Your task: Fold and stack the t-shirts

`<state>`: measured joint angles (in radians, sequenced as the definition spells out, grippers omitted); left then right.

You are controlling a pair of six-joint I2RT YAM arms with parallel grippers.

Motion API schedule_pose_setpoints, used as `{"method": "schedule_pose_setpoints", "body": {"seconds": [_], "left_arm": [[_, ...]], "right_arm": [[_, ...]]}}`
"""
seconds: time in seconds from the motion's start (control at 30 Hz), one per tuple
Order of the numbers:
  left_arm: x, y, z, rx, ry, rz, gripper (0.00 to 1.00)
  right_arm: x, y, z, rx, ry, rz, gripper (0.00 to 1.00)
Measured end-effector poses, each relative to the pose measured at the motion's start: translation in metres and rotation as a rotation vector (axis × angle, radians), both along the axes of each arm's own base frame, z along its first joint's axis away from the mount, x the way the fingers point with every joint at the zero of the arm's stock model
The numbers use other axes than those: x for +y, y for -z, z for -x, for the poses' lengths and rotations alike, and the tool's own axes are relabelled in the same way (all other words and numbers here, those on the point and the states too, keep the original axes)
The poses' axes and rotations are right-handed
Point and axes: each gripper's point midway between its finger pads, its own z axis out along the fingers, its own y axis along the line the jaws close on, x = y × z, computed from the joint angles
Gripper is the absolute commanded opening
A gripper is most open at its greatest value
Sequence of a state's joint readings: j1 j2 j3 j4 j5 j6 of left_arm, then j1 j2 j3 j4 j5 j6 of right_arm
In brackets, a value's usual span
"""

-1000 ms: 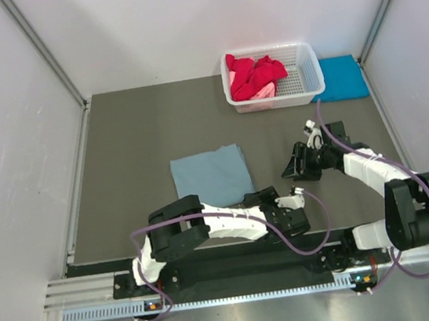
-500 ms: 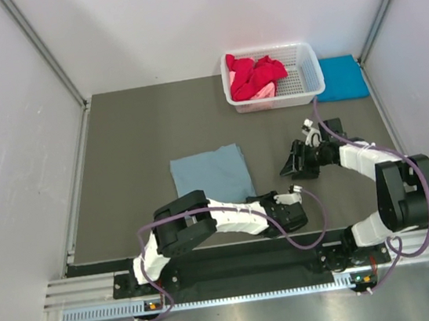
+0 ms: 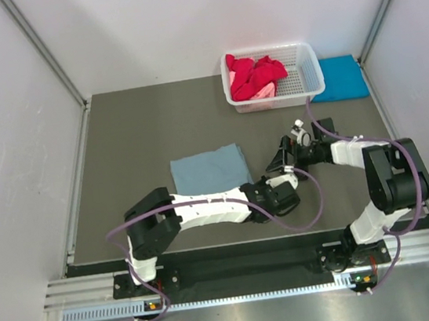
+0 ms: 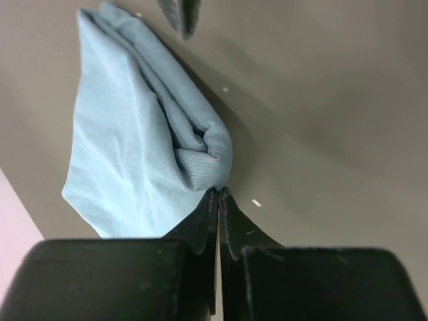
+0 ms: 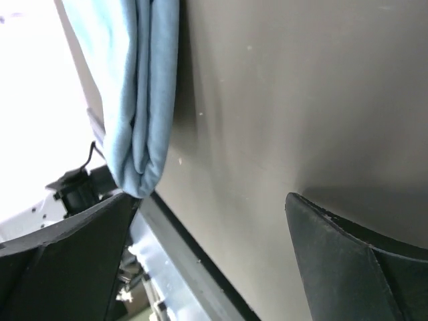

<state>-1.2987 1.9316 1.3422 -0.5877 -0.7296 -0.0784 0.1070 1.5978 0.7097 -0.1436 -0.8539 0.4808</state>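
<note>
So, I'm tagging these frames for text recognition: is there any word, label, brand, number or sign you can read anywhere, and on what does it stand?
None can be read.
The grey-blue t-shirt, the turquoise t-shirt, the red and pink t-shirts and the white basket are all plain.
Any marking on the arms or the base rail is too small to read.
</note>
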Motion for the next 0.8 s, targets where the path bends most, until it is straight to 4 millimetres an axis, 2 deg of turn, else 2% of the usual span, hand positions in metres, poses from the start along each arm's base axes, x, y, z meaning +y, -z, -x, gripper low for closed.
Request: {"method": "schedule_pose_setpoints", "body": {"seconds": [0.17,0.37,0.5,0.67,0.8], "left_arm": [[0.005,-0.015,-0.006,0.018,-0.018,0.04,0.0],[0.007,-0.016,-0.007,0.043,-0.021,0.053,0.0],[0.007,-0.018,-0.008,0.05,-0.023,0.06,0.0],[0.009,-0.022,-0.01,0.056,-0.028,0.066,0.0],[0.011,-0.03,-0.012,0.055,-0.033,0.082,0.0]], "right_arm": [[0.016,-0.01,-0.009,0.014,-0.028,-0.05,1.0],[0.044,-0.022,-0.024,0.029,-0.064,-0.108,1.0],[0.066,-0.02,-0.029,0.065,-0.082,-0.128,1.0],[0.089,-0.008,-0.035,0.094,-0.105,-0.11,0.91],[0.094,0.003,-0.036,0.109,-0.101,-0.086,0.79]]}}
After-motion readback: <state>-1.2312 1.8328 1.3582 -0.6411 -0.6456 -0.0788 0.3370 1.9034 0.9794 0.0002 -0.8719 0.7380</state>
